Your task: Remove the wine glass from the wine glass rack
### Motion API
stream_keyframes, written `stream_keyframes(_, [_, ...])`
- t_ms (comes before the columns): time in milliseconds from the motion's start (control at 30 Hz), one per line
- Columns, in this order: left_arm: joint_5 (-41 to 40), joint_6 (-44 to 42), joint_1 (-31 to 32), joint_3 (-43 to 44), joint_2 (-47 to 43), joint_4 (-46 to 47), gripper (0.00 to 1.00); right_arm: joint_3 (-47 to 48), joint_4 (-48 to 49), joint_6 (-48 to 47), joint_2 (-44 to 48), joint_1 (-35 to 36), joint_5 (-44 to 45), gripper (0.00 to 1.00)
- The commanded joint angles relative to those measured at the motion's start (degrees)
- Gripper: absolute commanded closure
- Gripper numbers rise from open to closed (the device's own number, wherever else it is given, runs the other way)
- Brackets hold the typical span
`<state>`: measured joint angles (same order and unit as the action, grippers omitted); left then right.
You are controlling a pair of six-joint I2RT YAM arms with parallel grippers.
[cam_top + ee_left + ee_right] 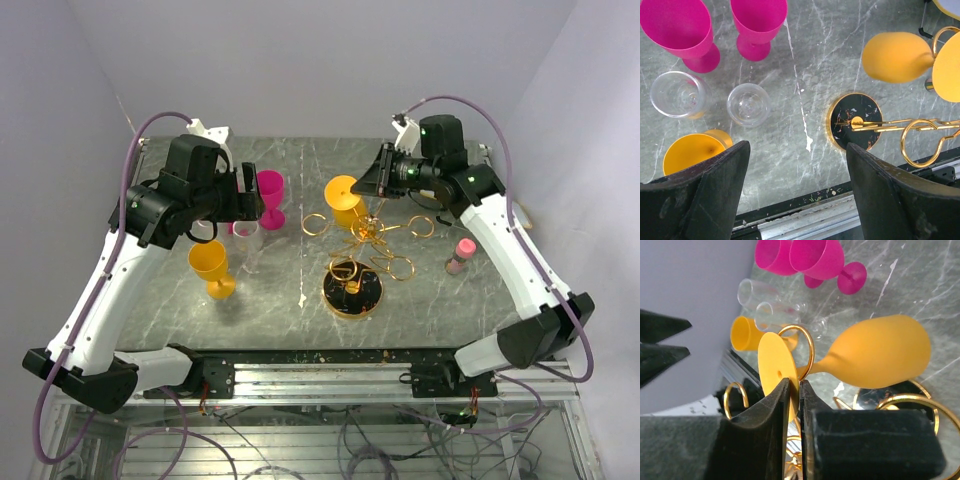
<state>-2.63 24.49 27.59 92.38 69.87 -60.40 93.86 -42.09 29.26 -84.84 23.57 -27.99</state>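
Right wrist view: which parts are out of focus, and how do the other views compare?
Right wrist view: the right fingers, near the lens, are soft; the yellow wine glass is sharper. Left wrist view: the left fingers are blurred, the table crisp. Top external view: even light, faint shadows.

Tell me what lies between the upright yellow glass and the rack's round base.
Nothing stands between upright yellow glass and rack base: only bare marble table with a white fleck, clearest in the top view.
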Motion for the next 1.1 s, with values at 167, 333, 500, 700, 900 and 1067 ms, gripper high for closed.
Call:
stream_keyframes(167, [0.4, 0.7, 0.3, 2.2, -0.1, 0.0, 0.11, -6.0, 4.2, 22.3, 9.0, -0.3, 14.6, 1.0])
stream_keyframes(333, [0.1, 0.8, 0.3, 2.3, -0.2, -0.1, 0.11, -4.8, 0.5, 27.2, 8.2, -0.5, 17.7, 1.0])
stream_keyframes(500, [0.6, 0.6, 0.4, 1.9, -0.7, 0.4, 0.11, -8.1, 8.4, 30.1, 8.3, -1.2, 16.7, 1.0])
stream_keyframes(700, [1.7, 0.2, 0.3, 1.3, -3.4, 2.5, 0.08, -9.2, 18.2, 33.7, 7.1, -3.2, 15.0, 1.0])
stream_keyframes(900, [7.8, 0.4, 0.2, -1.6, -6.2, 11.0, 0.01, -10.1, 32.4, 39.1, 6.5, -6.0, 10.2, 1.0])
stream_keyframes(1067, [17.8, 5.0, -1.4, -1.5, -6.2, 22.1, 0.03, -11.8, 49.0, 47.3, 7.4, -7.0, 3.6, 1.0])
